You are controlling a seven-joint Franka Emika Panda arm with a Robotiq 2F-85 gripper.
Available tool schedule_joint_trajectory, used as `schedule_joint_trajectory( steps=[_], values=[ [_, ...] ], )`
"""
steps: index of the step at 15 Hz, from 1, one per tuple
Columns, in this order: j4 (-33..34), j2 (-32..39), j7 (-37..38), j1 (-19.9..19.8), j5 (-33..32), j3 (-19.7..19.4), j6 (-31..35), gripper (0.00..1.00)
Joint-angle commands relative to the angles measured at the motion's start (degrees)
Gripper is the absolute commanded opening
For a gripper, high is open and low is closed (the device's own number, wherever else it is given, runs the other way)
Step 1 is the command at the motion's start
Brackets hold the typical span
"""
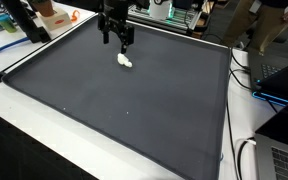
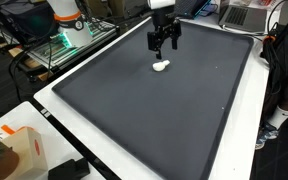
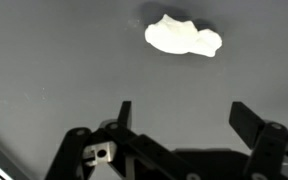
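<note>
While the gripper (image 1: 118,44) hangs above the dark grey mat (image 1: 124,115), its two black fingers (image 3: 125,112) stand spread wide and hold nothing. The small white lump (image 3: 184,36) lies flat on the mat near the far edge, below the fingertips and apart from them in both exterior views (image 2: 161,67). In the wrist view it sits ahead of the gap between the fingers, touching neither. It is a pale, matte, irregular piece, longer than it is wide, with a thick rounded end and a narrower lobed end. Its outline is bumpy and soft-looking, and its material cannot be told. The mat covers most of a white table (image 2: 252,125), and the lump is the only thing on it.
</note>
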Motion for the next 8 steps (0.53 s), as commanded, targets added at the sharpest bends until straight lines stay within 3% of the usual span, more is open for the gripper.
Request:
schedule_joint_trajectory(
  steps=[1,3,4,5,8],
  values=[
    [4.4,0.4,-11.2,12.5,12.6,-11.1,-5.9,1.0],
    [7.6,1.6,-18.8,15.5,19.4,-14.0,-9.3,1.0],
    [9.4,2.0,-19.2,17.0,20.3,-16.1,-11.1,1.0],
    [6.0,0.0,-17.4,19.2,19.3,-17.7,-7.8,1.0],
    [7.1,0.2,-17.9,21.5,19.6,-20.2,-8.4,1.0]
  ],
)
